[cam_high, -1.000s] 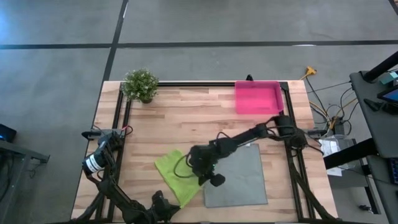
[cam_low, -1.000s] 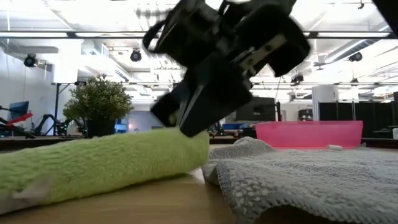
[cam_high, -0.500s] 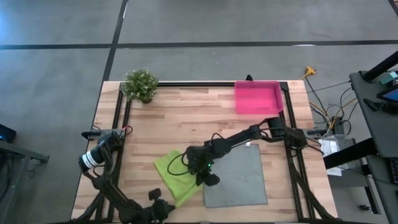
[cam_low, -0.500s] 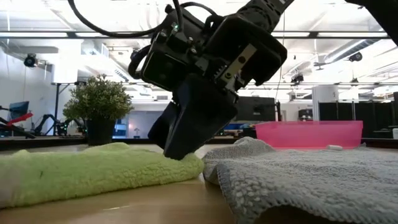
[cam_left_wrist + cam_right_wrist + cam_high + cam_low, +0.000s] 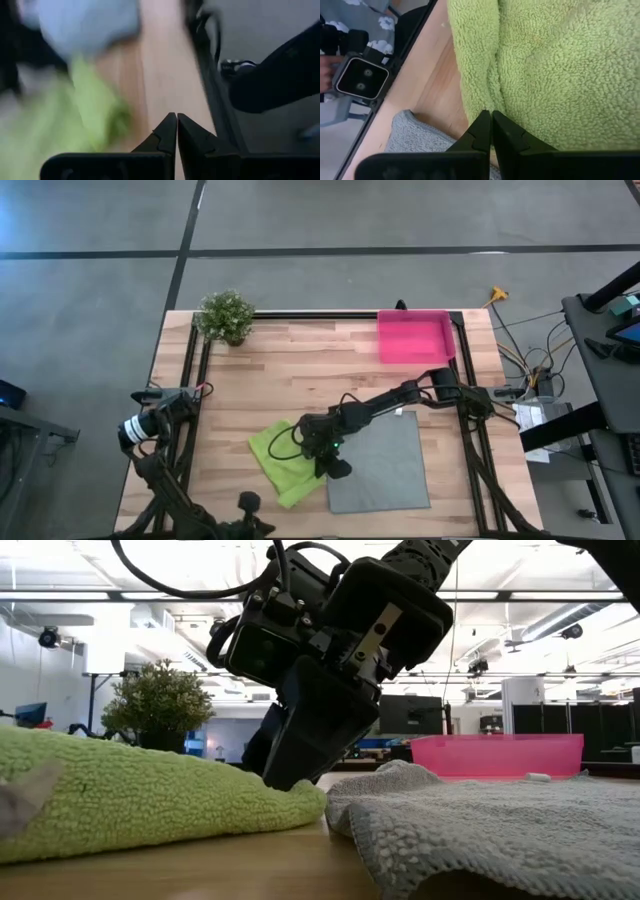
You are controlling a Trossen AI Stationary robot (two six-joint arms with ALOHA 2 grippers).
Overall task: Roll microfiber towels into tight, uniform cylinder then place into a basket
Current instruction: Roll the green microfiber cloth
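Closed right gripper (image 5: 337, 469) pressing green towel's (image 5: 283, 463) edge beside grey towel (image 5: 385, 465); left gripper (image 5: 176, 126) closed, blurred, at table's near edge.

A: What do we see of the surfaces?

B: We see a lime green towel (image 5: 545, 70) of thick, nubby, matt pile, and a grey towel (image 5: 500, 830) of looped, rough terry.

A: And the table (image 5: 300, 370)?

B: We make out pale wood in butcher-block strips, smooth with a soft sheen, framed by dark matt metal rails (image 5: 205, 360).

A: The basket (image 5: 413, 336)?

B: Bright pink plastic, smooth, slightly translucent in the low view. The right gripper (image 5: 488, 125) looks like black matt plastic.
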